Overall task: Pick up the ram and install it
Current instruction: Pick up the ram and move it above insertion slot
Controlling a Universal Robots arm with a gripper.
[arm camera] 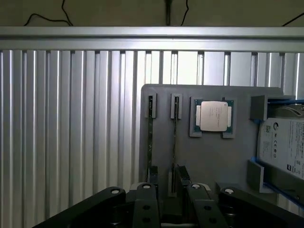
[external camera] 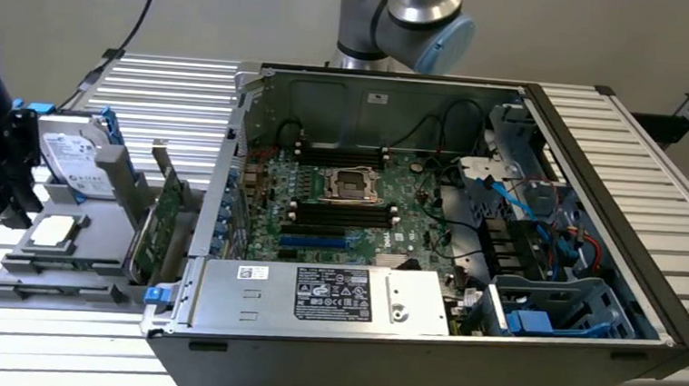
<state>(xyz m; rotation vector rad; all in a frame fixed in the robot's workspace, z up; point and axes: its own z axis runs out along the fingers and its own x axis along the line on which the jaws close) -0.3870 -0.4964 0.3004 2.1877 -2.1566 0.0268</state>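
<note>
Ram (arm camera: 150, 137): on edge in gray tray (arm camera: 209, 161) slot farthest from CPU (arm camera: 211, 116), just a thin dark strip seen edge-on. Two such strips, two slots, one CPU, one hard drive (arm camera: 282, 142). Gripper (arm camera: 168, 183) over tray end, jaws apart, gripping nothing.

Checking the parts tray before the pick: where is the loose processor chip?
The processor chip lies flat on the gray parts tray at the exterior view's left, outside the computer case, beside the hard drive.

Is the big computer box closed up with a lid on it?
No, the computer case lies open in the exterior view, so you can see the green motherboard inside it.
</note>
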